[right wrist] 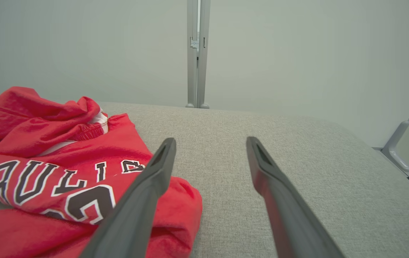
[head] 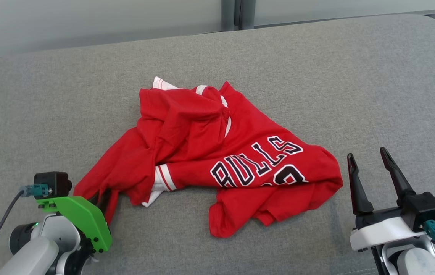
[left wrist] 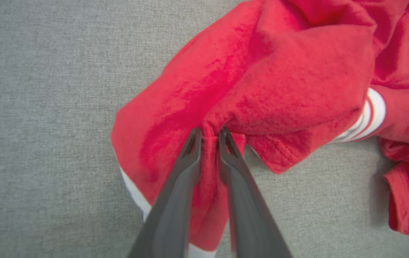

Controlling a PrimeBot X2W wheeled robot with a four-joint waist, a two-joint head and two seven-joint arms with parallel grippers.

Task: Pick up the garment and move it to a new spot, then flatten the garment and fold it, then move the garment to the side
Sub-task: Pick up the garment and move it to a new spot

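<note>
A crumpled red garment (head: 217, 152) with white trim and black "BULLS" lettering lies in the middle of the grey cushioned surface (head: 335, 76). My left gripper (head: 103, 198) sits at the garment's lower-left corner. In the left wrist view the left gripper (left wrist: 210, 134) has its fingers close together, pinching a puckered fold of the garment (left wrist: 280, 71). My right gripper (head: 367, 154) stands open just right of the garment's right edge, holding nothing. In the right wrist view the right gripper (right wrist: 210, 140) points over bare cushion, with the garment (right wrist: 46, 172) beside its left finger.
Pale wall panels and a grey metal post (right wrist: 197, 53) stand behind the cushion's far edge. The cushion rounds off at the right, where a metal bracket (right wrist: 402, 157) shows. Bare grey fabric surrounds the garment on all sides.
</note>
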